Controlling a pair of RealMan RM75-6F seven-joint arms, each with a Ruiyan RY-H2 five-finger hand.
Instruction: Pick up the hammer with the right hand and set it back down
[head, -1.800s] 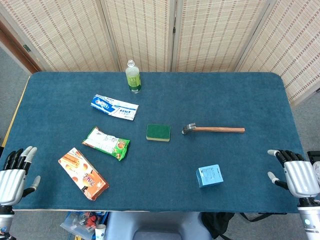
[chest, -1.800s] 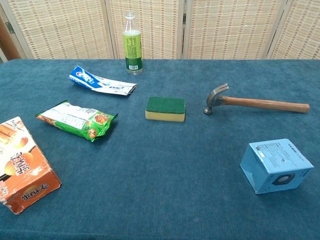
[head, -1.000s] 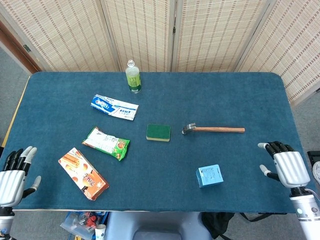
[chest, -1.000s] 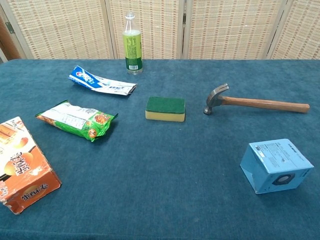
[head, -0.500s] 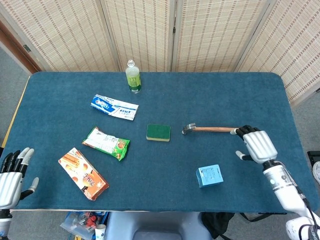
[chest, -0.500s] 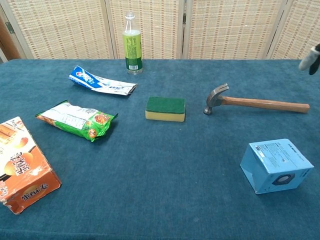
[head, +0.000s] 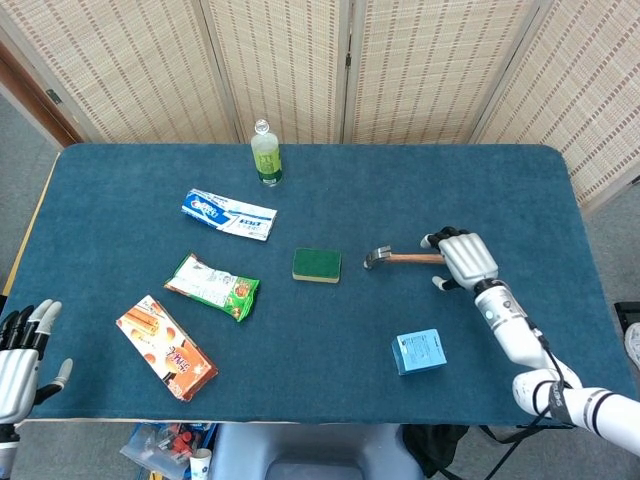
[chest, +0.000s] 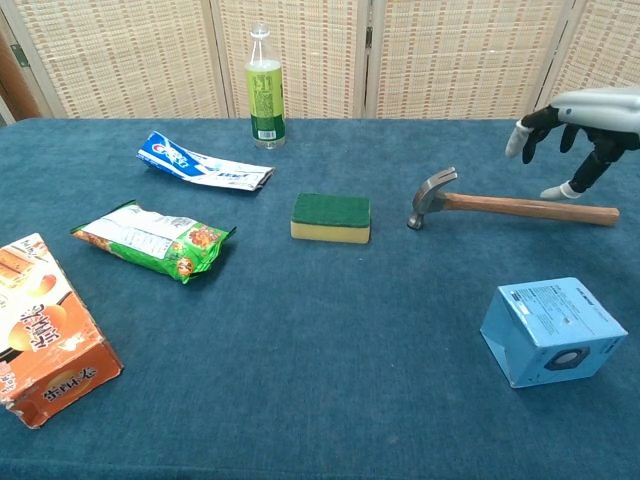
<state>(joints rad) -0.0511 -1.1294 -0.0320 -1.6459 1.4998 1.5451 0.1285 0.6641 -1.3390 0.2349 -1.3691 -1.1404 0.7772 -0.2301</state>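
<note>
A: Head view?
B: Hammer (head: 405, 258) flat on the table (head: 300, 330), head toward the sponge (head: 316, 265). Right hand (head: 464, 258) poised over the handle, fingers spread, grasping nothing. Left hand (head: 18, 360) at the near left edge, released, idle.

A: Chest view?
B: Confirms: hand above the handle, apart from it. Judged at the reach step, pickup not yet made. Next: lower onto the handle, close around it, then lift.

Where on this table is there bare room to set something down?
Bare cloth lies along the far right behind the hammer and robot hand, and at the near middle between the orange box and blue box. The left half is crowded with packets.
</note>
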